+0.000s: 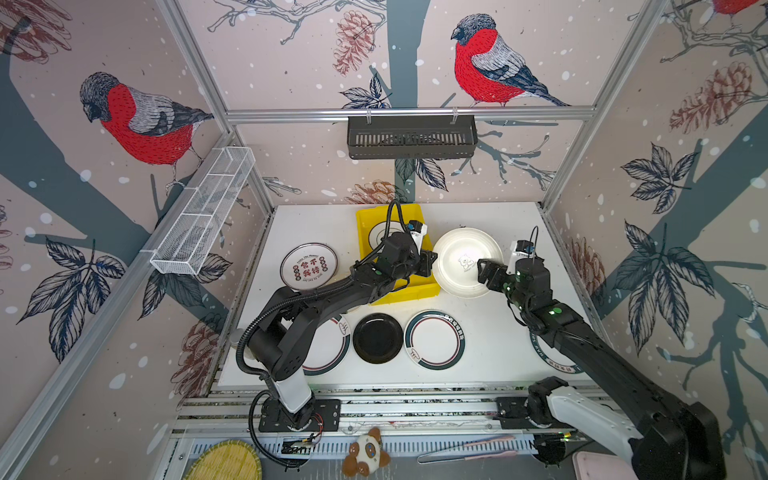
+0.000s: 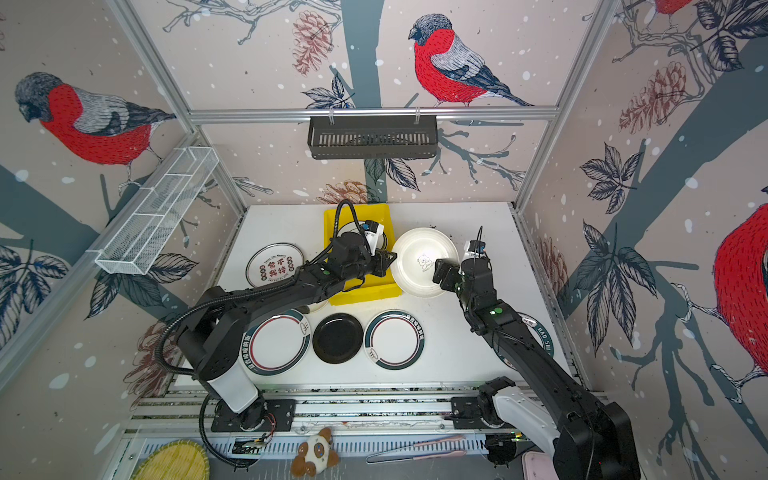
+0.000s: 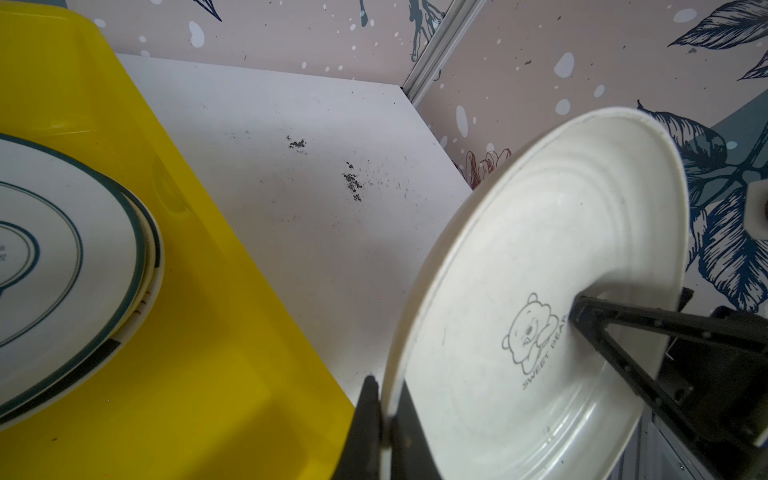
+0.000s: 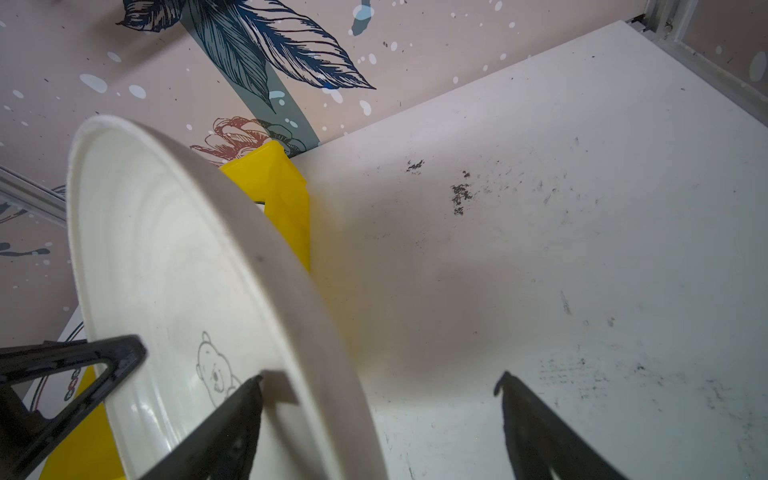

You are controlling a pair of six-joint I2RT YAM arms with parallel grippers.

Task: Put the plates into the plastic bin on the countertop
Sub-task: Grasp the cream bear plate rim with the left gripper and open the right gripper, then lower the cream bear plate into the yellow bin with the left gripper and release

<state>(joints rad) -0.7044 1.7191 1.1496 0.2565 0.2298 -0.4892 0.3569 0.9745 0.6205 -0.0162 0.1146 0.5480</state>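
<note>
The white worktop (image 1: pixel 498 340) carries the yellow plastic bin (image 1: pixel 365 218), with banded plates (image 3: pixel 62 249) stacked inside. Just beside the bin, the cream bear plate (image 1: pixel 461 249) is held tilted. The left gripper (image 3: pixel 386 415) pinches its rim, while the right gripper (image 4: pixel 378 380) stands spread around the opposite edge. Beneath the bear it reads "SWEET BEA", the rest hidden.

Black slotted basket (image 1: pixel 411 137), white mesh basket (image 1: pixel 203 216), bamboo disc (image 1: pixel 224 461), plush toy (image 1: pixel 368 453)

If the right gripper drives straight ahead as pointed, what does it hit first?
The bear plate: its rim lies between the open fingers of the right gripper. The left gripper pinches the opposite rim, probably next in line.
</note>
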